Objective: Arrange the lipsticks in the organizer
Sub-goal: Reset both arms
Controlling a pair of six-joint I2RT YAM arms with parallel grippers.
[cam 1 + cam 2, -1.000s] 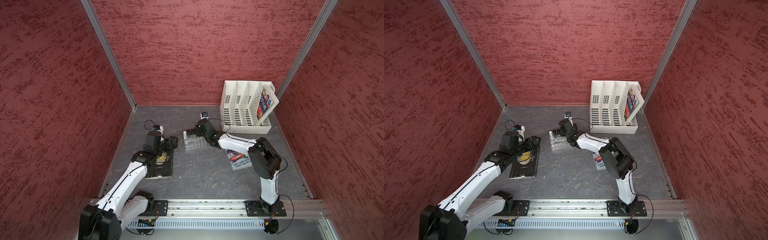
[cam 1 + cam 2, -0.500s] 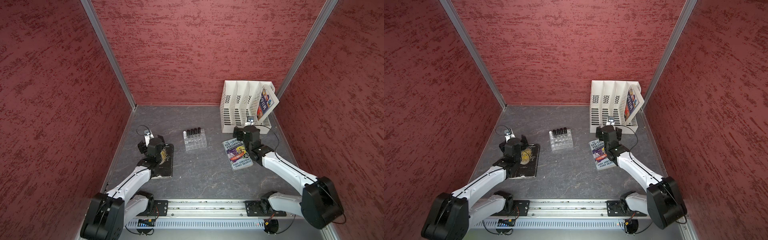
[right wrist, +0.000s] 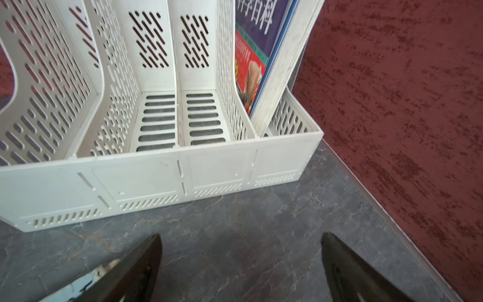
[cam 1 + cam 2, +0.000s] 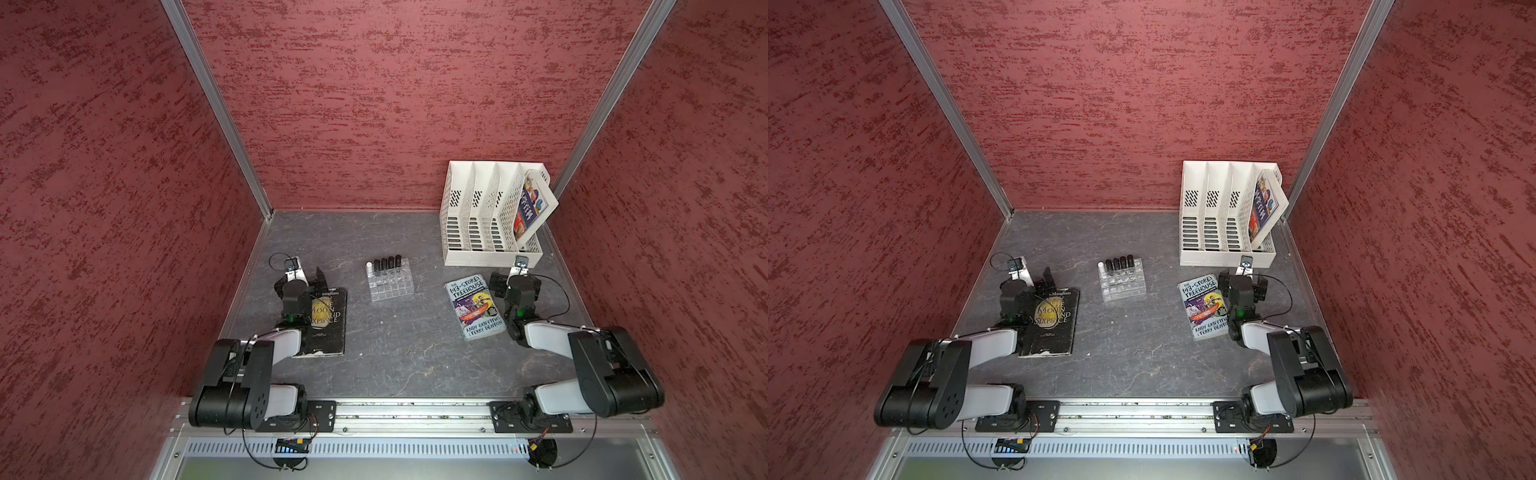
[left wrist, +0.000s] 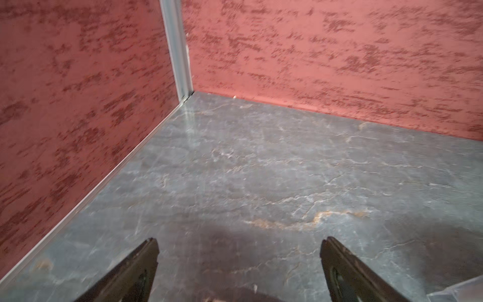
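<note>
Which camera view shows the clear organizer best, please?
The top views: in both top views the organizer is whole and unblocked, five lipsticks standing along its far row. Neither wrist view shows it well: the left has only a corner of it, the right faces the file rack.

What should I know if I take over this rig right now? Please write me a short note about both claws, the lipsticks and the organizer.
Left claw: open, empty, by the far end of the dark book.
Right claw: open, empty, in front of the white file rack.
Organizer: mid-table, apart from both arms.
Done: all five lipsticks stand in its far row, the white one at one end, four black beside it.
Left: apparently nothing; no loose lipstick is visible.
</note>
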